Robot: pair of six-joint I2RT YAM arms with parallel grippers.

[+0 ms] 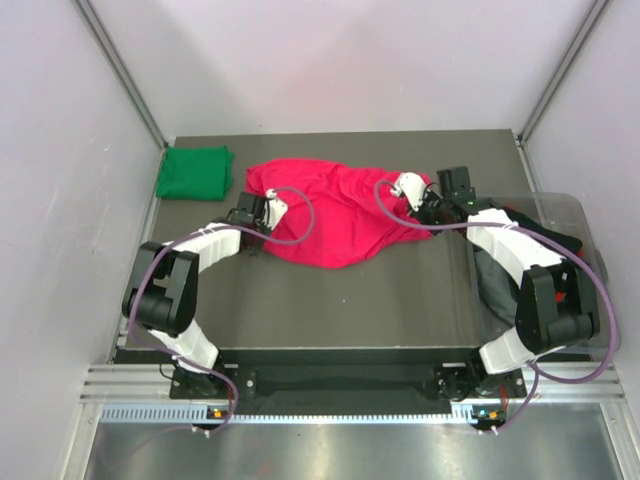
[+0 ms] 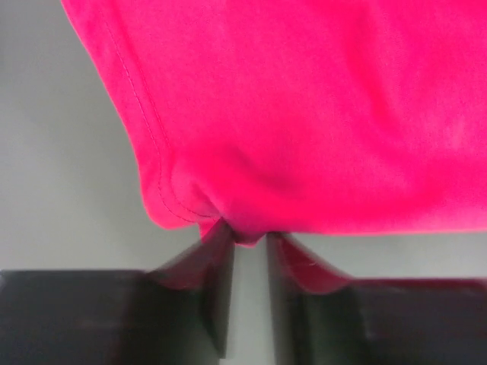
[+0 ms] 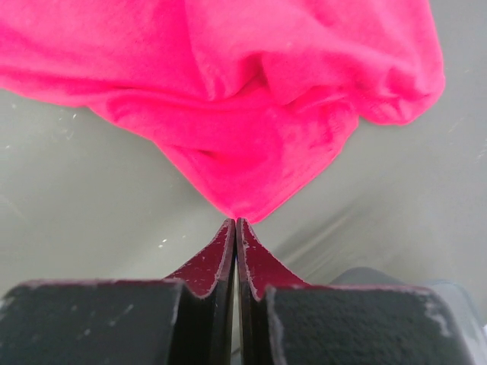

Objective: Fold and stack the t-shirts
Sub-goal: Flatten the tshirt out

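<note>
Between the two pairs of jaws, the crimson-pink t-shirt (image 1: 335, 215) lies in a loose, rumpled heap on the surface (image 1: 400, 300), reaching from one pair across to the other. The left jaws stand narrow, with a small tuck of the stitched hem (image 2: 163, 190) caught between their tips. The right jaws are pressed almost together, and a drawn-out point of cloth (image 3: 242, 209) runs straight into their tips. How much is nipped there is hard to see, though the cloth pulled to a peak suggests a hold.

The shirt looks light and limp, with no stiffness of its own. It should sag between two holds, follow any pull and slide easily over the smooth surface (nothing fragile about it). A thin pinch like the right one could slip free. The doubled, stitched hem is the firmer place to take it, at two corners well apart so that the panel spreads flat.

Collar, sleeves and neck label cannot be picked out in the bunched folds, so which part the right jaws have is unclear. The emerald green t-shirt (image 1: 195, 172) lies folded well out beyond the left jaws, apart from the pink one. Behind the right jaws, a clear bin (image 1: 575, 205) holds dark cloth, partly covered by the arm and too murky to identify.
</note>
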